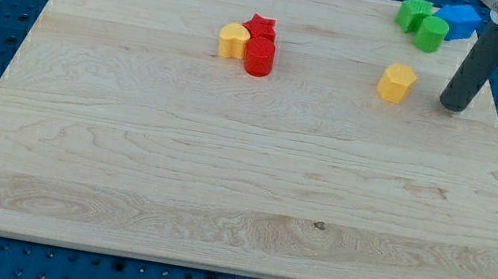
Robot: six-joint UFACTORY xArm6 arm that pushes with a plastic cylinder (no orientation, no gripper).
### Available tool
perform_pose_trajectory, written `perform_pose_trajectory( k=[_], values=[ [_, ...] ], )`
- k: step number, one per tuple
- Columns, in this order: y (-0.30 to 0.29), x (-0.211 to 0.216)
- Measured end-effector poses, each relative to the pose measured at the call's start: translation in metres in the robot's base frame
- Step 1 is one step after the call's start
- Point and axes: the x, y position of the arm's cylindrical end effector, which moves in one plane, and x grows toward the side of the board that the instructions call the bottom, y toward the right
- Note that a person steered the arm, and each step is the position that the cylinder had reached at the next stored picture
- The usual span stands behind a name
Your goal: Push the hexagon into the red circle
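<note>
A yellow hexagon block [397, 83] lies on the wooden board at the view's upper right. A red circle block [260, 57] stands near the top middle, touching a red star block [260, 29] behind it and a yellow heart-shaped block [233, 41] on its left. My tip [453, 106] rests on the board just to the right of the yellow hexagon, a small gap apart from it.
A green star-like block [413, 13], a green round block [432, 33] and a blue block [459, 21] cluster at the board's top right corner, above my rod. The wooden board [223, 176] lies on a blue perforated table.
</note>
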Motion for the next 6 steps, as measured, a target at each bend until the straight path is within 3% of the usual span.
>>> perform_pose_trajectory(
  k=[6],
  values=[
    [-0.186,-0.028]
  ],
)
